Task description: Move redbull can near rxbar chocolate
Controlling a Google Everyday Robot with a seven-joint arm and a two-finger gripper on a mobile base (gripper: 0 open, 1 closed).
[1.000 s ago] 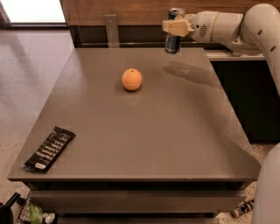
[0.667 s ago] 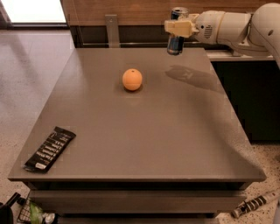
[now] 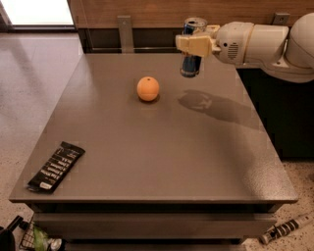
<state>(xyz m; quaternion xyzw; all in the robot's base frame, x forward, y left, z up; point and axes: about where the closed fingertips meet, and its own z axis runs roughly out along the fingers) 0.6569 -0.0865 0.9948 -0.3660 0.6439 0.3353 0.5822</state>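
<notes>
The redbull can [image 3: 191, 63], blue and silver with a silver top, hangs upright in the air over the far right part of the grey table [image 3: 162, 147]. My gripper [image 3: 195, 45] is shut on the can around its upper half, reaching in from the right on a white arm. The rxbar chocolate [image 3: 56, 166], a flat black wrapper with white lettering, lies at the table's near left corner, far from the can.
An orange [image 3: 147, 88] sits on the table left of the can, between it and the bar. The arm's shadow [image 3: 216, 105] falls on the table's right side. A wood-panelled wall [image 3: 147, 10] runs behind the table. Clutter lies on the floor below the front edge.
My gripper has carried the can a little to the left and nearer the camera, toward the orange. The orange and the bar have not moved.
</notes>
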